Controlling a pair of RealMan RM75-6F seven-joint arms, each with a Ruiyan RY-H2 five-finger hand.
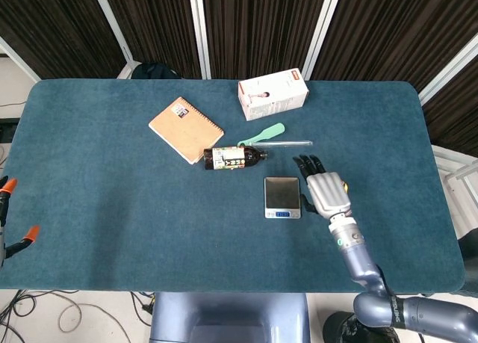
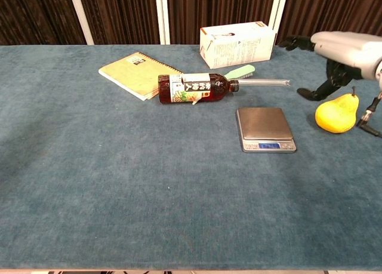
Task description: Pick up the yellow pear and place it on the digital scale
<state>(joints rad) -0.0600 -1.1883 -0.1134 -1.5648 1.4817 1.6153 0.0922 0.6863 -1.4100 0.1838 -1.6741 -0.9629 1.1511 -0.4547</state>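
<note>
In the head view the right hand (image 1: 327, 193) covers nearly all of the yellow pear (image 1: 345, 184). In the chest view the frame's right edge cuts off that hand (image 2: 341, 53). The digital scale (image 2: 265, 128) readout is too small to read.

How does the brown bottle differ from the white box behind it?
The bottle is dark, rounded and lies on its side with a green and white label, while the box is white, flat-sided and mostly plain. The bottle sits nearer the scale; the box sits further back, near the table's far edge. The bottle touches the notebook; the box stands apart. Both rest on the blue table, untouched by the robot hand.
</note>
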